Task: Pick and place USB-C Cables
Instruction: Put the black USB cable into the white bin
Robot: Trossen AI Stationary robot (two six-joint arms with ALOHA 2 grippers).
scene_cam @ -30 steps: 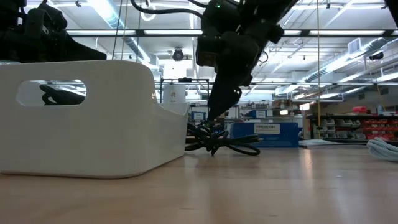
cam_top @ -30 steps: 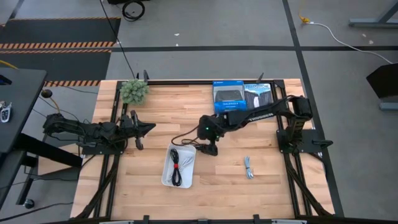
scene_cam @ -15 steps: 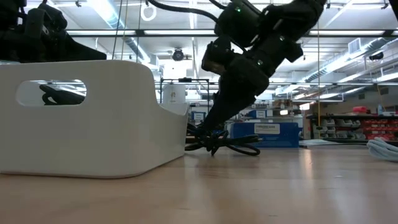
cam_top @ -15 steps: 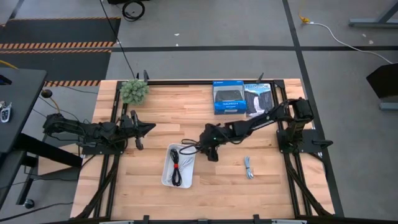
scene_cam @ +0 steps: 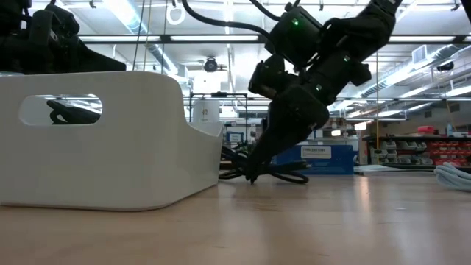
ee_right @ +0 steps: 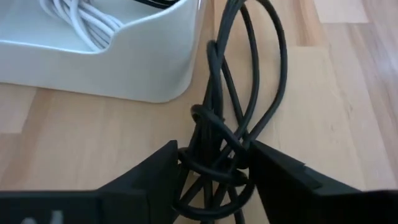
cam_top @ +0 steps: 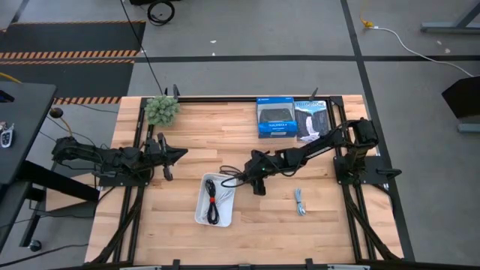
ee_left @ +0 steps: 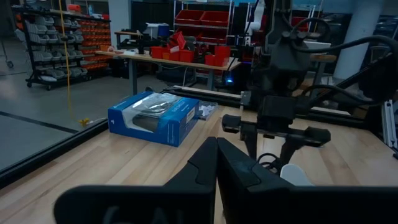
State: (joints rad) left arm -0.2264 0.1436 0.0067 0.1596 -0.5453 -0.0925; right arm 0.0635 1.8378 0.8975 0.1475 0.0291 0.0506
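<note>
The black USB-C cable (cam_top: 229, 178) (scene_cam: 274, 172) lies on the table just past the white tray's (cam_top: 201, 215) far right corner. My right gripper (cam_top: 256, 182) (ee_right: 211, 173) is down at it, shut on its wound middle. In the tray lie the black cable with the red band (cam_top: 212, 199) and the white cable (ee_right: 87, 25). The pale blue-grey cable (cam_top: 300, 201) (scene_cam: 452, 175) lies on the bare wood to the right. My left gripper (cam_top: 177, 155) (ee_left: 216, 154) waits shut near the left edge. My right gripper has the black cable's wound middle (ee_right: 212, 163) pinched between its two fingers (ee_right: 155, 171). The fingers slant down from the table's right side and lie across the bundle. The cable rests on the table, its loops (ee_right: 261, 68) spread toward the tray.
A blue box (cam_top: 275, 118) (ee_left: 155, 118) and a dark box (cam_top: 311, 118) stand at the far edge. A small green plant (cam_top: 162, 110) sits at the far left corner. The tray's wall (ee_right: 143, 68) stands close beside the black cable. Bare wood lies near and right.
My right arm has sunk toward the table and stretched out flatter, so the gripper has tipped from steep to more slanted, with its fingertips staying at the black cable. The cable and the other things have kept still.
</note>
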